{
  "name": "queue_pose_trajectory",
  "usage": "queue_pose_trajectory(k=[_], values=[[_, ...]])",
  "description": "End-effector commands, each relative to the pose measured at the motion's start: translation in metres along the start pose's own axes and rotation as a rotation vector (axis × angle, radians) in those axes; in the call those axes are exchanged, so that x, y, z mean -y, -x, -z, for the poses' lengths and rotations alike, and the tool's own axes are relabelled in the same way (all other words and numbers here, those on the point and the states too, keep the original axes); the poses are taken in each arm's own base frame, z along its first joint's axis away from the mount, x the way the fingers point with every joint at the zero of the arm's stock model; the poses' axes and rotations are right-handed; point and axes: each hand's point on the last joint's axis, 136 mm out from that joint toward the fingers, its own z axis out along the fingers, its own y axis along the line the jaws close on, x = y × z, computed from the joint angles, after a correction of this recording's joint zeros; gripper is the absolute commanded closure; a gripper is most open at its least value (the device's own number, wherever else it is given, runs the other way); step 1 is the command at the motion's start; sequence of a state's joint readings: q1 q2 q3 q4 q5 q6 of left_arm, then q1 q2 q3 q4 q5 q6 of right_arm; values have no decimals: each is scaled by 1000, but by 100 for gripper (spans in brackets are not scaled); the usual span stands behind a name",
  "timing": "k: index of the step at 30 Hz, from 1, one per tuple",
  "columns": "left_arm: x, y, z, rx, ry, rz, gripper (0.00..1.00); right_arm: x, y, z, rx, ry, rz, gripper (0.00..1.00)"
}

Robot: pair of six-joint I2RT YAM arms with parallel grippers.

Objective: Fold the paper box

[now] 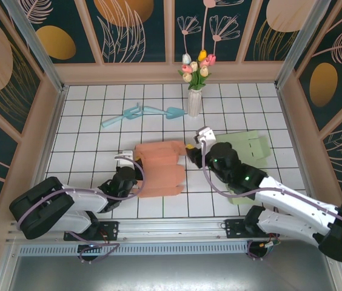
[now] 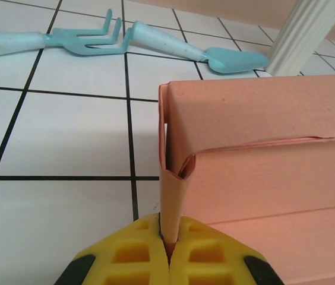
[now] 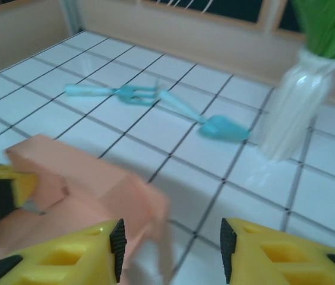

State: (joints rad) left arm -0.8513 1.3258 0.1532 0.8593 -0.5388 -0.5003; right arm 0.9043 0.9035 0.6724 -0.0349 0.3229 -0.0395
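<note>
The box [image 1: 159, 168] lies mid-table, a pink sheet partly creased, with a flap standing upright at its far left corner. Your left gripper [image 2: 168, 242] is clamped on that flap. Its pads are pressed together low on the flap with only the paper between them. Your right gripper [image 1: 191, 148] hangs at the box's far right corner with its fingers [image 3: 66, 255] apart and nothing between them. The paper's edge lies just below and to the left of the gap.

I judge the step in hand is raising the next panel while the left pinch anchors the box. Hold that pinch firm and don't pull. The paper is thin, and the left wrist view shows a small tuck where the flap meets the fold above it, so it will likely buckle there first.

Bring the right gripper down so one finger slides under the right flap and the other comes over it. Close near the crease, not at the loose tip. Lift and turn the flap toward the left in one slow arc along the scored line, so the sheet doesn't skid on the table [image 1: 98, 139].

Mind the green sheet [image 1: 250, 145] just right of your arm and the vase [image 1: 194, 103] beyond it, and make the move low and short.
</note>
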Motion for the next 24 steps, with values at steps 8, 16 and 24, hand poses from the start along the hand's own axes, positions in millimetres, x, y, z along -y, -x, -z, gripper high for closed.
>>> queue_pose_trajectory(k=[8, 16, 24], values=[[8, 21, 15, 96, -83, -7, 100, 4, -34, -15, 18, 253, 318, 51], [11, 28, 24, 120, -121, 5, 100, -31, -67, -24, -29, 492, 367, 50], [17, 31, 29, 123, -168, 3, 100, -44, -73, -28, -14, 544, 371, 50]])
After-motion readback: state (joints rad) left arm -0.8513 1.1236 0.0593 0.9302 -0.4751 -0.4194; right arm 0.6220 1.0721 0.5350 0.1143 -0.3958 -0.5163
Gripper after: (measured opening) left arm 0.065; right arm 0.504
